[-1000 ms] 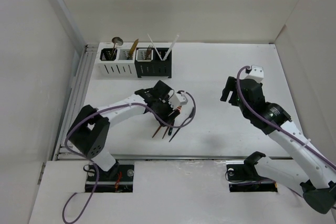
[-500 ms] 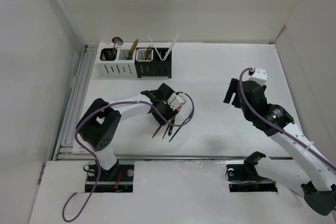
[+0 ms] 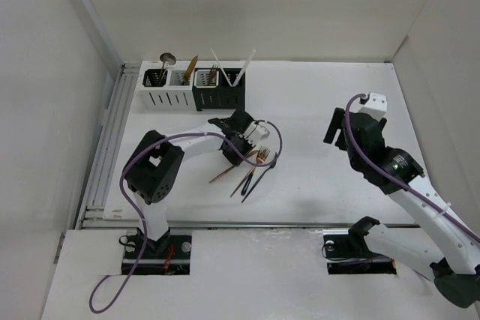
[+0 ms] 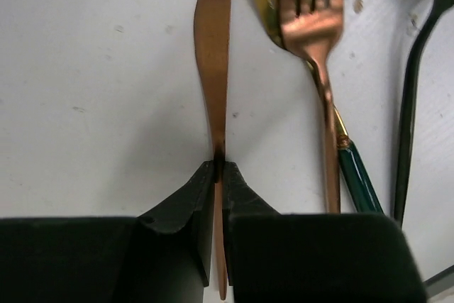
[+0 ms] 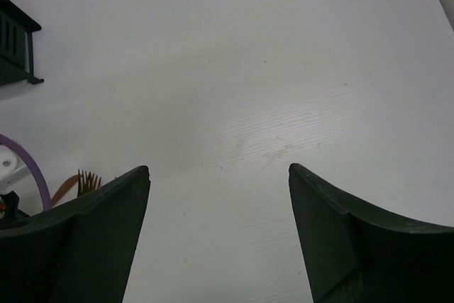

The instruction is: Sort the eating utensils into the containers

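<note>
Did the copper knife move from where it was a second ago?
Yes. The copper knife, pinched in the left gripper, swung from pointing at the table's near edge to slanting leftward along it.

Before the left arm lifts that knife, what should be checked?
1. Left gripper shut on the knife: ok.
2. Fork clear of the grip: ok.
3. Knife balanced in the grip: cannot tell.
4. Room for it in the containers: cannot tell.
5. Right gripper open, away from the knife: ok.
</note>
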Tool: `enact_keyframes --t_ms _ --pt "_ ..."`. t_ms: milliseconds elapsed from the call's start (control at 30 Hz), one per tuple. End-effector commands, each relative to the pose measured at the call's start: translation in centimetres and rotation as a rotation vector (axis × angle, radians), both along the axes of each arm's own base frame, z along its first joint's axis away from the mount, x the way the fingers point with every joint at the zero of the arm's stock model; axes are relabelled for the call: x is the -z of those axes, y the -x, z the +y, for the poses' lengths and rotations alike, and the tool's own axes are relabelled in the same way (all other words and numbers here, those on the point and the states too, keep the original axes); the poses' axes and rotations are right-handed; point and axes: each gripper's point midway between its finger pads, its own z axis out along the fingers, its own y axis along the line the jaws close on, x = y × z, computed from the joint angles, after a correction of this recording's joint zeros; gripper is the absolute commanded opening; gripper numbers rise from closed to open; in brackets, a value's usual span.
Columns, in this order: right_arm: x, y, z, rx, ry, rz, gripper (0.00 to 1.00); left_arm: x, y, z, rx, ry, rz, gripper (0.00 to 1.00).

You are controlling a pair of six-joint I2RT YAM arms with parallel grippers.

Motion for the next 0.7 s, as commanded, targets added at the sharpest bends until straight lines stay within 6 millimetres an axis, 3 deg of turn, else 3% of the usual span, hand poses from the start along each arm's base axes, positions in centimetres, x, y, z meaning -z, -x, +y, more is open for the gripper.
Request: enact_keyframes --t_ms 0,100,167,333,367,433,467,567,633,667 --pt "-2.4 -0.2 -0.5 0.020 0.001 -0.062 0.84 3.4 1.6 3.2 -0.079 -0.099 0.166 0.00" --pt "-2.7 -0.4 -0.4 0.013 0.009 -0.075 0.84 0.4 -1.3 1.9 -0.102 -0.016 0.104 0.00" --pt "-3.0 -0.5 -0.3 0.013 0.002 -0.086 0.84 -2.8 -3.8 1.3 -0.104 0.050 0.027 0.00" --pt "-3.0 -1.2 0.1 0.010 -0.005 -0.108 0.84 -9.1 -6.4 0.5 -0.122 0.214 -0.058 0.00" --pt "-3.3 -1.4 0.2 0.010 -0.014 -0.121 0.84 -11.5 -7.2 0.2 -0.126 0.272 -0.113 0.00" --pt "-2.7 -1.5 0.3 0.010 -0.010 -0.115 0.84 -13.7 -7.6 -0.2 -0.115 0.316 -0.167 0.00" --pt "-2.9 -1.6 0.6 -0.001 -0.023 -0.124 0.84 -15.9 -8.0 -0.6 -0.104 0.361 -0.221 0.00" --pt "-2.8 -2.0 1.1 -0.010 -0.042 -0.143 0.84 -19.8 -9.2 -0.8 -0.102 0.424 -0.325 0.00" --pt "-3.0 -2.5 1.6 -0.017 -0.053 -0.152 0.84 -23.9 -11.4 0.2 -0.130 0.481 -0.453 0.00" --pt "-3.1 -3.1 2.0 -0.017 -0.060 -0.163 0.84 -24.9 -12.4 0.7 -0.149 0.488 -0.498 0.00"
